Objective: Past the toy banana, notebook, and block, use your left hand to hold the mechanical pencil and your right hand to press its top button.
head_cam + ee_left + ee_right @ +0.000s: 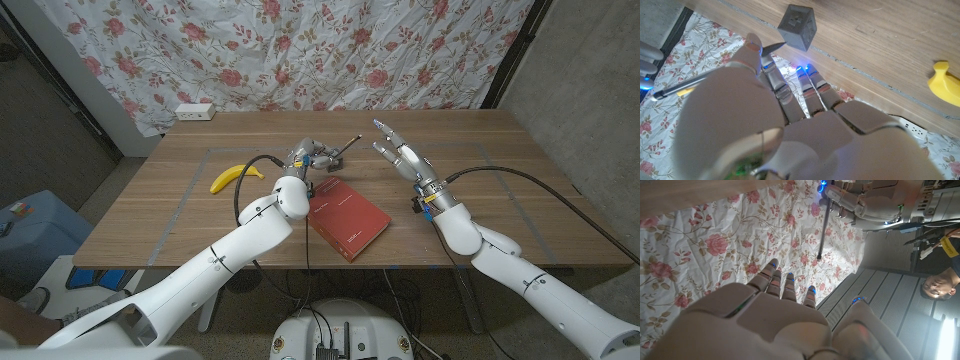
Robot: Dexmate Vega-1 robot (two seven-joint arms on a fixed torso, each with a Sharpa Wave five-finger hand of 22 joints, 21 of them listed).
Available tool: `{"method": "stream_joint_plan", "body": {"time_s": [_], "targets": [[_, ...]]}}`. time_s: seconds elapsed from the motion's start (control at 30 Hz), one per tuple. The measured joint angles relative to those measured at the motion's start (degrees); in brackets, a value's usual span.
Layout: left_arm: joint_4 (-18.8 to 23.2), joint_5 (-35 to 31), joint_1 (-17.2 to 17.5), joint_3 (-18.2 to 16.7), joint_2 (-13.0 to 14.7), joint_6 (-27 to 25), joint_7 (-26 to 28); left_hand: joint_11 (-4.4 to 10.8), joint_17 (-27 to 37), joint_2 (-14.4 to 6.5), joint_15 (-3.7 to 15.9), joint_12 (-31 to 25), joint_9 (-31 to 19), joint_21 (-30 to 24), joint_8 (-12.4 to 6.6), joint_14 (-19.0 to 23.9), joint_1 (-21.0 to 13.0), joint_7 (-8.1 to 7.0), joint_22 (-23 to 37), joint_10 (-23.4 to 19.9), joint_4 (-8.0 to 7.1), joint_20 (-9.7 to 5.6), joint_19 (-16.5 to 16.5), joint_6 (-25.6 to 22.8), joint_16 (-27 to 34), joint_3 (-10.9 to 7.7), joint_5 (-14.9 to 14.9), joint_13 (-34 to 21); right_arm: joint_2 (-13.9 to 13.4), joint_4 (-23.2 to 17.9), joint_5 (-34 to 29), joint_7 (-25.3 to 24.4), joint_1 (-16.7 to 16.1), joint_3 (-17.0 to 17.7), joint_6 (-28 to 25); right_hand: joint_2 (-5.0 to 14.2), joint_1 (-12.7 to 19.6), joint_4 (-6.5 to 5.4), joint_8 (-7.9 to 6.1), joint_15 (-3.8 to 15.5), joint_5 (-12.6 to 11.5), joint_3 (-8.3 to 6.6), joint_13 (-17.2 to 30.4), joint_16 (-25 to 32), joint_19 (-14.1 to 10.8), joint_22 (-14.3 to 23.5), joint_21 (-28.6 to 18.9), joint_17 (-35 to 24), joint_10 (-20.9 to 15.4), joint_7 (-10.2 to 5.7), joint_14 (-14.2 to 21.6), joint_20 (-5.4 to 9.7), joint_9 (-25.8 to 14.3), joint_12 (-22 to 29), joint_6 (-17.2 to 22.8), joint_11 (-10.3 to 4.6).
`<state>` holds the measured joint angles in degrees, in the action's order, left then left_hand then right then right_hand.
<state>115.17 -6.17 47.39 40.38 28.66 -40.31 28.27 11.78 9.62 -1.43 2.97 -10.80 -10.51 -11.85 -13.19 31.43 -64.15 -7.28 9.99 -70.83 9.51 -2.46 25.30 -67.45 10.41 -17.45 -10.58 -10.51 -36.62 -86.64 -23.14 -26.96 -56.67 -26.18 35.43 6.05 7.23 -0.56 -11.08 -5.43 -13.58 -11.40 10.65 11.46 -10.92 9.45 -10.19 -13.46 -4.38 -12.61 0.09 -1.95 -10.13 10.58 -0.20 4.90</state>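
Grey mechanical pencil (345, 150) — in left hand (310, 156).

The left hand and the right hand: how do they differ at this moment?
The left hand grips the pencil above the table, while the right hand holds nothing. The left hand's fingers are curled around the pencil; the right hand's fingers are spread and apart from it. Both hands are raised over the table, facing each other.

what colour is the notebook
Red notebook, clearest in the head view.
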Motion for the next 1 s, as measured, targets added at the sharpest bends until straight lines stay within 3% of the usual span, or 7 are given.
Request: {"method": "stream_joint_plan", "body": {"time_s": [1.0], "targets": [[-0.5,0.6,-0.1,0.4,0.3,1.1,0.5,0.01,0.0,-0.2,0.0,0.0,0.0,0.0,0.39,0.0,0.2,-0.01,0.0,0.0,0.25,0.0,0.0,0.0,0.0,0.23,-0.3,0.0,-1.1,-1.2,-1.5,-0.7,1.0,-2.7,-2.8,0.07,-0.8,-0.48,0.0,-0.1,-0.6,-0.01,0.0,0.0,0.0,-0.1,-0.2,0.0,0.5,0.21,-0.7,0.0,0.0,0.0,1.9,-0.1]]}}
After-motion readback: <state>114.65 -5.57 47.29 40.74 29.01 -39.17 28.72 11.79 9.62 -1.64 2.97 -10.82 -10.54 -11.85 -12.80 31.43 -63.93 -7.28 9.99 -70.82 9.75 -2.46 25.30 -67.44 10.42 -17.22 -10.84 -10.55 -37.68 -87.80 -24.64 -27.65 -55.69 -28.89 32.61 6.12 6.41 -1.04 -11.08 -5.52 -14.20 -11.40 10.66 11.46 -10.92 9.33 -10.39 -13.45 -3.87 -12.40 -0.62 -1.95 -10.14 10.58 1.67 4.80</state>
